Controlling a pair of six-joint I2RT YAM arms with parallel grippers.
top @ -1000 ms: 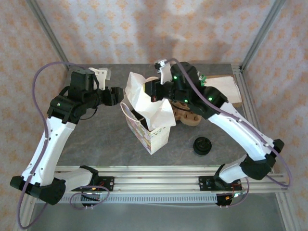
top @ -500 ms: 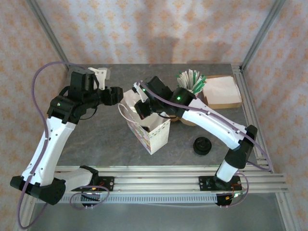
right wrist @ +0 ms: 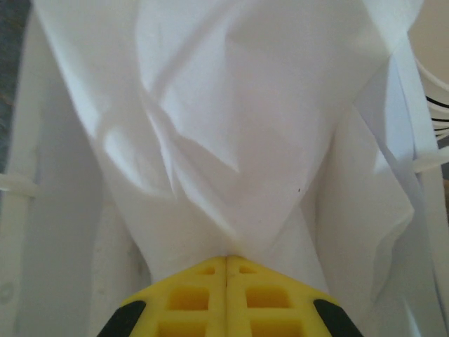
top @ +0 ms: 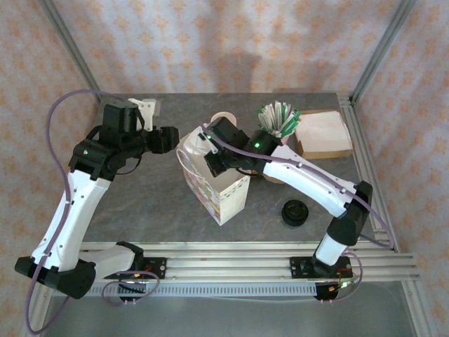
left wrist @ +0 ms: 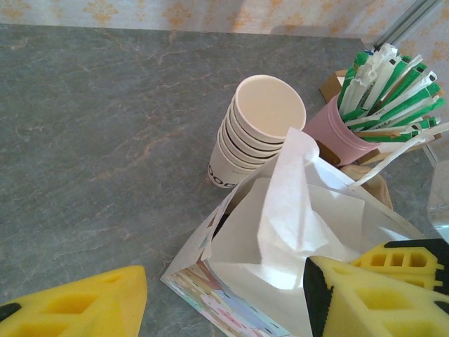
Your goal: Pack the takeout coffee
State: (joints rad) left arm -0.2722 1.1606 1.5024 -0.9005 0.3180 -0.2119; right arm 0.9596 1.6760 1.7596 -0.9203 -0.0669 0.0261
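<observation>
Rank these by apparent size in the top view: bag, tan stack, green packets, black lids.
1. bag
2. tan stack
3. green packets
4. black lids

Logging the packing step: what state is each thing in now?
paper bag: upright, open on top
tissue paper: pinched, partly inside the bag
right gripper: shut on the tissue paper
left gripper: open beside the bag
cup stack: nested, lidless
pink cup: holds packets
</observation>
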